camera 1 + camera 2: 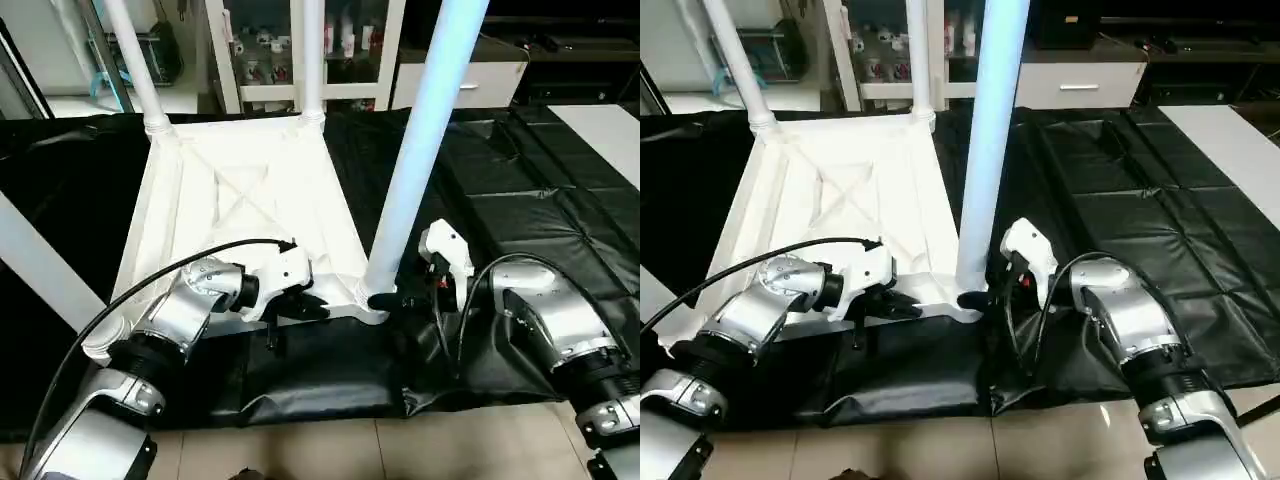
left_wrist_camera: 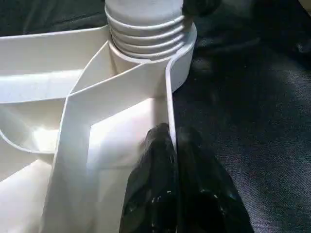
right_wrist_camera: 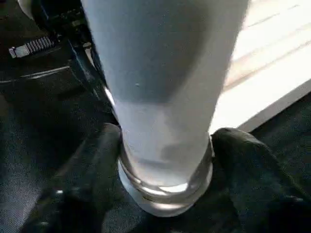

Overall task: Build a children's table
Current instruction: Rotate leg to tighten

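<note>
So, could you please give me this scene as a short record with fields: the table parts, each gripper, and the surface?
tabletop: upside down, ribbed underside facing up
legs standing in sockets: two far corners, one near right corner
near left corner: a leg at it, seating unclear
left gripper: shut on tabletop's near edge wall
right gripper: fingers on both sides of the near right leg's base
surface: black-covered work table

White tabletop (image 1: 250,190) w/ X-ribs, black cover (image 1: 560,220)
</note>
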You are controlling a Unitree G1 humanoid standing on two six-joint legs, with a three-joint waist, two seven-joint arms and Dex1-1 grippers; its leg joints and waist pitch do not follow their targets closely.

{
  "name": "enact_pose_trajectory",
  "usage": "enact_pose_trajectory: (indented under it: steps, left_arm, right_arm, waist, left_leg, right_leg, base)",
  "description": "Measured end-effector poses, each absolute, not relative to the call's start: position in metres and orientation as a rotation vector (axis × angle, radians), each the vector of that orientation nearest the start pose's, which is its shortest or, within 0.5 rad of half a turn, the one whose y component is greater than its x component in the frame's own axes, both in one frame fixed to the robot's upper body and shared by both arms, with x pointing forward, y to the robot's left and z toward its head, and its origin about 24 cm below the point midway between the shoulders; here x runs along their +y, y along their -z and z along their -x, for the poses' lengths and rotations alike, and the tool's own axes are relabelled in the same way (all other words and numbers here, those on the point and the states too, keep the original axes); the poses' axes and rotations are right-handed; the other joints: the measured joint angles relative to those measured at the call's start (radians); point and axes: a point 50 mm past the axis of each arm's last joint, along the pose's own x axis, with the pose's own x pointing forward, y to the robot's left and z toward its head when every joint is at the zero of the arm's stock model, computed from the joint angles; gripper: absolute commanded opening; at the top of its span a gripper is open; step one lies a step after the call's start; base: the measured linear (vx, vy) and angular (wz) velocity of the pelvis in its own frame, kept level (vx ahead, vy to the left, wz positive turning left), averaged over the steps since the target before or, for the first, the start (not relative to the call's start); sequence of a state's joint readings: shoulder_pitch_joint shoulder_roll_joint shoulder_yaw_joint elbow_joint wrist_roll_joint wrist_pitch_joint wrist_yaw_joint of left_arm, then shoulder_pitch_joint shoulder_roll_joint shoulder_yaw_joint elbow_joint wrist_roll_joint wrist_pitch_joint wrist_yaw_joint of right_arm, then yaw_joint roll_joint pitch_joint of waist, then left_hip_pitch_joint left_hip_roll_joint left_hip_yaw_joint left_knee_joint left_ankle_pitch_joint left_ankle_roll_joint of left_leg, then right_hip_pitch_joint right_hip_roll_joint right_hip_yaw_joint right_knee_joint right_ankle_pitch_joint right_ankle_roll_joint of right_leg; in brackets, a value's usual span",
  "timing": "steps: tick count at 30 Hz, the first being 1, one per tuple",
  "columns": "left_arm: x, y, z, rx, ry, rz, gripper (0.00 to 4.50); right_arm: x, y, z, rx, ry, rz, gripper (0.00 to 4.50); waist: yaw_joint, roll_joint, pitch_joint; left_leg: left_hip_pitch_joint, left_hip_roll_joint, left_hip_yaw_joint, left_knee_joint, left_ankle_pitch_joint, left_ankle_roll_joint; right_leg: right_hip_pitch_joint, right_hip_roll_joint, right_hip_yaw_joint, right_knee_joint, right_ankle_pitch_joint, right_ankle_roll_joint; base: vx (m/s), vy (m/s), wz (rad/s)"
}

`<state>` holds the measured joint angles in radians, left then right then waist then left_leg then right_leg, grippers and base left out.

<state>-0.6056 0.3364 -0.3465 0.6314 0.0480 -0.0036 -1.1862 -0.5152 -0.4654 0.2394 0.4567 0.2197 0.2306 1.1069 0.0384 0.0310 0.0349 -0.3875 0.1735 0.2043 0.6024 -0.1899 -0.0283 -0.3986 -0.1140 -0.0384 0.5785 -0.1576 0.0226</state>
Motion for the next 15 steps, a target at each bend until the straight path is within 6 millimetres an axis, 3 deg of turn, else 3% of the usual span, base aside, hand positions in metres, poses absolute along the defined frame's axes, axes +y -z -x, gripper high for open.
enact_pose_trajectory:
  steps: [5,15]
  left_arm:
    - [0.1159,-0.0455,-0.3137,0.403,1.398,-0.479,0.0]
    - [0.1165,-0.0456,-0.3136,0.406,1.398,-0.478,0.0]
  right_arm:
    - [-0.1597,-0.0614,-0.3114,0.391,-1.189,0.186,2.59]
    - [-0.1595,-0.0608,-0.3121,0.389,-1.201,0.205,2.51]
  waist:
    - [0.0,0.0,0.0]
    - [-0.001,0.0,0.0]
  left_leg:
    - [0.0,0.0,0.0,0.0,0.0,0.0]
    - [0.0,0.0,0.0,0.0,0.0,0.0]
  right_leg:
    - [0.0,0.0,0.0,0.0,0.0,0.0]
    - [0.0,0.0,0.0,0.0,0.0,0.0]
  base:
    - [0.0,0.0,0.0]
    - [0.0,0.0,0.0]
